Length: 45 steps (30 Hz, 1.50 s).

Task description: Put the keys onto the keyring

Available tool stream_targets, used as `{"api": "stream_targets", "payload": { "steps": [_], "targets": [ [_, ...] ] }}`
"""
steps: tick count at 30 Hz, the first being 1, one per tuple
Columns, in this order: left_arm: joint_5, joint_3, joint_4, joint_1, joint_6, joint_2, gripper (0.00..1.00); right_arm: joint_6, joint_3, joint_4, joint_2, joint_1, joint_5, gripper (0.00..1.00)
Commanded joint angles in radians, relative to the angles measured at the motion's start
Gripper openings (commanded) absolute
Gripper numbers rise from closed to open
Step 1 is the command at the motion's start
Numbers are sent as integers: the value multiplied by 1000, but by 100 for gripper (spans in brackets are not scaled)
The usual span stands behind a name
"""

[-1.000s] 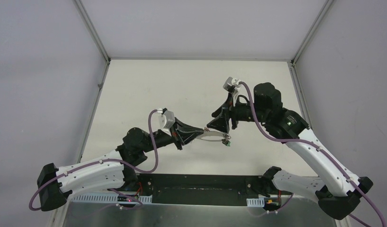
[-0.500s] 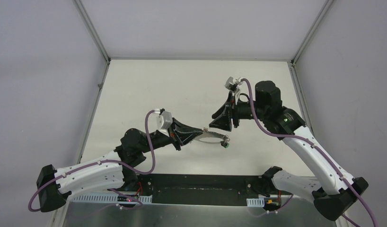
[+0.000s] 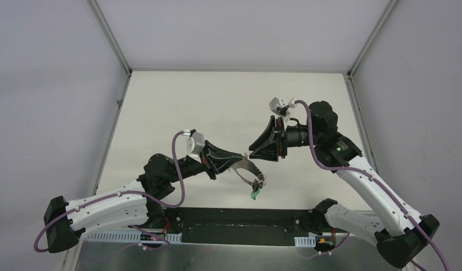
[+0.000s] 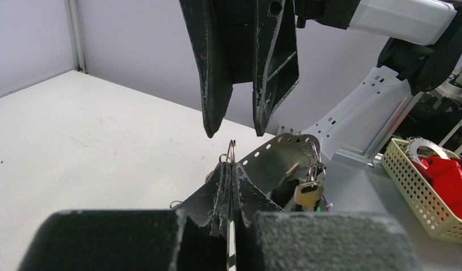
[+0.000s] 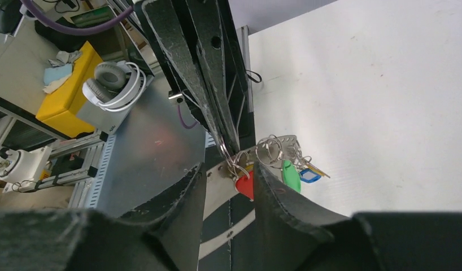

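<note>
Two hands are meeting right at the keyring (image 3: 248, 169), so a bump is my big worry. If the right hand (image 3: 250, 153) is closing off-centre, it could be twisting the hoop out of the pinch of the left hand (image 3: 238, 158), or shoving the little wire loops (image 5: 231, 161) aside. The left hand is clamping tight on the keyring's edge, holding it up off the bench (image 3: 178, 107). The right hand's fingers are standing apart, right by the keyring's edge and gripping nothing I can see. The keys (image 5: 291, 172) are dangling below the keyring, so they might start swinging.
</note>
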Motion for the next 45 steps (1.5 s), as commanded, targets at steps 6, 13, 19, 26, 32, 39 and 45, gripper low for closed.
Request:
{"api": "stream_targets", "payload": {
  "steps": [6,13,19,26,32,39,45],
  "targets": [
    [11,12,120,-5,-32,19,0,88,-26,202,-4,26,-39,31],
    [10,13,128,-6,-35,27,0,87,-36,208,21,48,-43,22],
    [21,17,128,-5,-38,29,0,73,-38,200,39,53,-32,24],
    [39,23,126,-6,-40,34,0,51,-23,179,52,53,-20,31],
    [36,19,137,-6,-37,29,0,39,-30,176,58,53,-57,11],
    [39,10,153,-6,-40,21,0,14,-30,143,66,52,-104,8],
    [41,10,152,-6,-42,20,0,4,-19,124,75,52,-108,17]
  ]
}}
